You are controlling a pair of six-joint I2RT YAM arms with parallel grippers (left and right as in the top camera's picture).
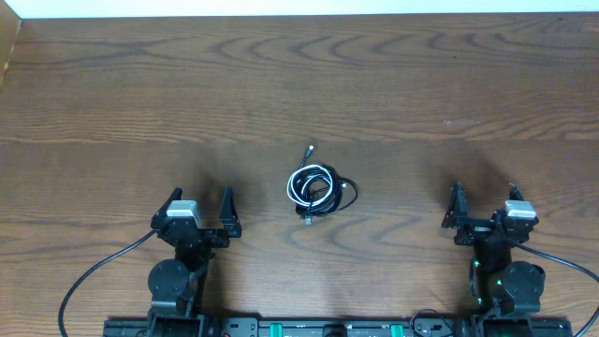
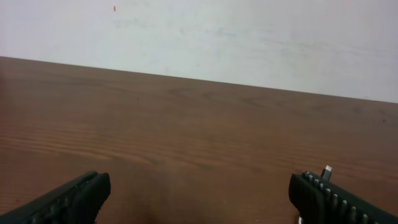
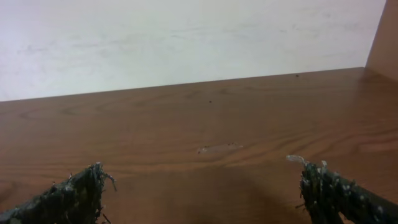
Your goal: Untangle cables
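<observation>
Overhead: thin black cord [image 1: 347, 192] and thin white cord [image 1: 301, 183] are coiled together centrally; left gripper [image 1: 199, 202], right gripper [image 1: 484, 200] are held fingers apart.

Left gripper [image 2: 199, 198]: jaws spread wide, fingers [image 2: 78, 198] well above wooden table [image 2: 199, 124]. White wall [image 2: 249, 43] well beyond gripper. Small pale tip [image 2: 326, 169] just above gripper's right-side finger; unidentifiable.
</observation>
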